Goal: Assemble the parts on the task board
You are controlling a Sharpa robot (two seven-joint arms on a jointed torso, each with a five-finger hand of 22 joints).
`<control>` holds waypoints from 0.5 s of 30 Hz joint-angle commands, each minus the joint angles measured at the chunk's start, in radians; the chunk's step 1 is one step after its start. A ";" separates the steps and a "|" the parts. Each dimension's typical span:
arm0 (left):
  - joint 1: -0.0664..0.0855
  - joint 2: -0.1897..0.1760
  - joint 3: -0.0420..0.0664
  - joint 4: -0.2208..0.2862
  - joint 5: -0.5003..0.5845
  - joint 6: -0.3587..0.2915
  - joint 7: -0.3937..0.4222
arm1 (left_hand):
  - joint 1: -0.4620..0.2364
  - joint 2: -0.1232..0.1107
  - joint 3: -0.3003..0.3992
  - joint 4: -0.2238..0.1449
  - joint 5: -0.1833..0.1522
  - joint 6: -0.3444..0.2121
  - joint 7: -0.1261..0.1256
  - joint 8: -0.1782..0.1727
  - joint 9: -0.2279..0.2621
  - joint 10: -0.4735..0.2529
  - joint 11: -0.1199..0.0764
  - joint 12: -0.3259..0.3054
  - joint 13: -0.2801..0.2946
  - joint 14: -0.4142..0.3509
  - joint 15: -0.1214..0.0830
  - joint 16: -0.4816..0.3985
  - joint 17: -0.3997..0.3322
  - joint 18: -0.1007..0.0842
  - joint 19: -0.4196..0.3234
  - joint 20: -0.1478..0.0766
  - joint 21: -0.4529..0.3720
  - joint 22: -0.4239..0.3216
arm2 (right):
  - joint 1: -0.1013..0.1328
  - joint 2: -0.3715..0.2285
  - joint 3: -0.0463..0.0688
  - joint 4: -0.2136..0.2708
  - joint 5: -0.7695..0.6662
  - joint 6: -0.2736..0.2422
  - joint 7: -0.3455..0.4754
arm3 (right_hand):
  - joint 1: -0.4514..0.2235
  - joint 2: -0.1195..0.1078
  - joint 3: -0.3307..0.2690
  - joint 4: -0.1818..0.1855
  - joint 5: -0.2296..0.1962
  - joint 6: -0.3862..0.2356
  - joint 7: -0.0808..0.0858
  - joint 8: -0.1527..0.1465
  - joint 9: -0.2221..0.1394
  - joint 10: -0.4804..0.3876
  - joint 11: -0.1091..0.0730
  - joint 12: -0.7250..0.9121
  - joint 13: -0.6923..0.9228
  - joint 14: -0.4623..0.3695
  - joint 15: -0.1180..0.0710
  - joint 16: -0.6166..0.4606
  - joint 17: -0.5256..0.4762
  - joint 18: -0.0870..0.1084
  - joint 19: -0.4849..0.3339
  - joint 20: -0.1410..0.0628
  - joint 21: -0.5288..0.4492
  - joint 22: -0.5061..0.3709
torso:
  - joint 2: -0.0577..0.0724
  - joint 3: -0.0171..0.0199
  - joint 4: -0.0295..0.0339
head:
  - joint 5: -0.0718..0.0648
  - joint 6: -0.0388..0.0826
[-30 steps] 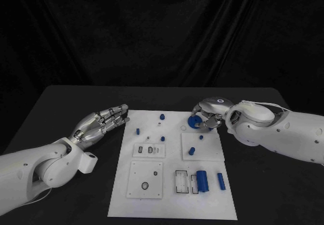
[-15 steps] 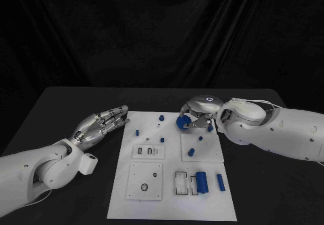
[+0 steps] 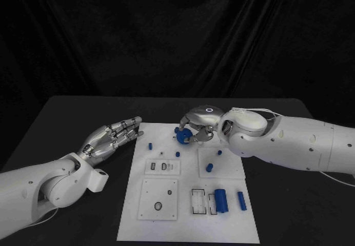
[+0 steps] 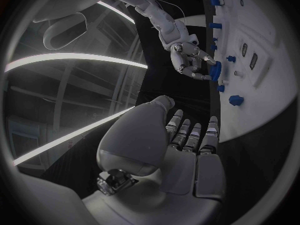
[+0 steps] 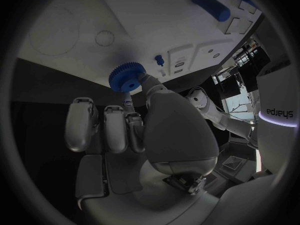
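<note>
My right hand (image 3: pixel 196 129) pinches a blue gear (image 3: pixel 182 135) above the far end of the task board (image 3: pixel 191 225).

In my right wrist view the toothed gear (image 5: pixel 127 77) sits at my fingertips (image 5: pixel 145 81), with the other fingers curled beside it, and the board's white face lies just beyond it. From my head view the gear hangs near the far edge of the board, a little left of its middle, close to small blue pegs (image 3: pixel 177 152) that stand in the plate. My left hand (image 3: pixel 111 138) rests off the board's left edge, over the black table (image 3: pixel 66 113), fingers straight and lying side by side, holding nothing. Near the board's near right corner lie two blue cylinders (image 3: pixel 220 199), side by side next to a rectangular slot.
</note>
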 commanded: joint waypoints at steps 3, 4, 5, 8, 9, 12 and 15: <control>0.000 0.005 0.001 -0.002 0.001 0.014 0.204 | 0.001 0.009 0.002 -0.005 0.000 -0.001 0.007 0.006 0.001 -0.001 0.009 0.003 0.000 0.006 0.005 0.004 0.001 0.019 0.006 -0.003 0.004 0.001 | 0.000 0.038 0.001 -0.029 -0.007 0.005 0.029 | -0.006 0.001 0.004 0.004 -0.003 -0.004 0.000 -0.003 0.000 0.093 -0.001 0.002 0.251 0.042 0.003 0.002 0.045 0.000 0.005 0.000 0.003 0.091 | 0.001 0.0039 0.0010 | 0.001 -0.004; 0.000 0.005 0.001 -0.002 0.001 0.014 0.204 | 0.001 0.009 0.002 -0.005 0.000 -0.001 0.007 0.006 0.001 -0.001 0.009 0.003 0.000 0.006 0.005 0.004 0.001 0.019 0.006 -0.003 0.004 0.001 | -0.001 0.044 0.001 -0.035 -0.007 0.004 0.031 | -0.006 0.001 0.004 0.004 -0.003 -0.004 0.000 -0.003 0.000 0.093 -0.001 0.002 0.251 0.042 0.003 0.002 0.045 0.000 0.005 0.000 0.003 0.091 | 0.002 0.0042 0.0005 | 0.001 -0.004; 0.000 0.006 0.001 -0.002 0.001 0.014 0.204 | 0.001 0.009 0.002 -0.005 0.000 -0.001 0.007 0.006 0.001 -0.001 0.009 0.003 0.000 0.006 0.005 0.004 0.001 0.019 0.006 -0.003 0.004 0.001 | -0.001 0.049 0.001 -0.040 -0.007 0.003 0.032 | -0.006 0.000 0.004 0.004 -0.003 -0.005 0.000 -0.003 0.000 0.092 -0.001 0.001 0.250 0.042 0.003 0.002 0.044 0.000 0.004 0.000 0.001 0.090 | 0.002 0.0044 0.0003 | 0.002 -0.005; 0.000 0.007 0.001 -0.003 0.001 0.014 0.204 | 0.001 0.009 0.002 -0.005 0.000 -0.001 0.007 0.006 0.001 -0.001 0.009 0.003 0.000 0.006 0.005 0.004 0.001 0.019 0.006 -0.003 0.004 0.001 | -0.002 0.062 0.001 -0.052 -0.007 0.001 0.034 | -0.006 0.001 0.004 0.003 -0.002 -0.006 0.000 -0.004 -0.001 0.091 0.000 0.000 0.249 0.041 0.003 0.001 0.043 0.001 0.004 0.000 -0.001 0.089 | 0.003 0.0048 0.0010 | 0.003 -0.005; 0.000 0.007 0.001 -0.003 0.001 0.014 0.204 | 0.001 0.009 0.002 -0.005 0.000 -0.001 0.007 0.006 0.001 -0.001 0.009 0.003 0.000 0.006 0.005 0.004 0.001 0.019 0.006 -0.003 0.004 0.001 | -0.003 0.064 0.001 -0.053 -0.007 0.001 0.034 | -0.006 0.001 0.004 0.003 -0.002 -0.006 0.000 -0.004 -0.001 0.091 0.000 0.000 0.249 0.041 0.003 0.001 0.043 0.001 0.004 0.000 -0.001 0.089 | 0.003 0.0050 0.0005 | 0.003 -0.006; 0.000 0.009 0.001 -0.004 0.001 0.014 0.203 | 0.001 0.009 0.002 -0.005 0.000 -0.001 0.007 0.006 0.001 -0.001 0.009 0.003 0.000 0.006 0.005 0.004 0.001 0.019 0.006 -0.003 0.004 0.001 | -0.004 0.075 0.001 -0.061 -0.007 0.001 0.036 | -0.005 0.001 0.006 0.002 -0.001 -0.008 0.001 -0.006 -0.001 0.089 0.000 -0.001 0.248 0.041 0.003 -0.001 0.041 0.002 0.002 0.000 -0.004 0.087 | 0.004 0.0055 0.0015 | 0.000 -0.006; 0.000 0.010 0.001 -0.005 0.001 0.015 0.203 | 0.000 0.010 0.004 -0.006 -0.001 -0.002 0.008 0.006 0.001 -0.002 0.009 0.003 0.000 0.005 0.006 0.003 0.001 0.019 0.006 -0.002 0.004 0.001 | -0.006 0.083 0.001 -0.065 -0.007 0.001 0.037 | -0.005 0.001 0.007 0.002 0.000 -0.010 0.002 -0.008 -0.001 0.088 0.001 -0.002 0.247 0.039 0.004 -0.003 0.038 0.002 0.001 0.001 -0.006 0.086 | 0.004 0.0056 0.0021 | -0.001 -0.005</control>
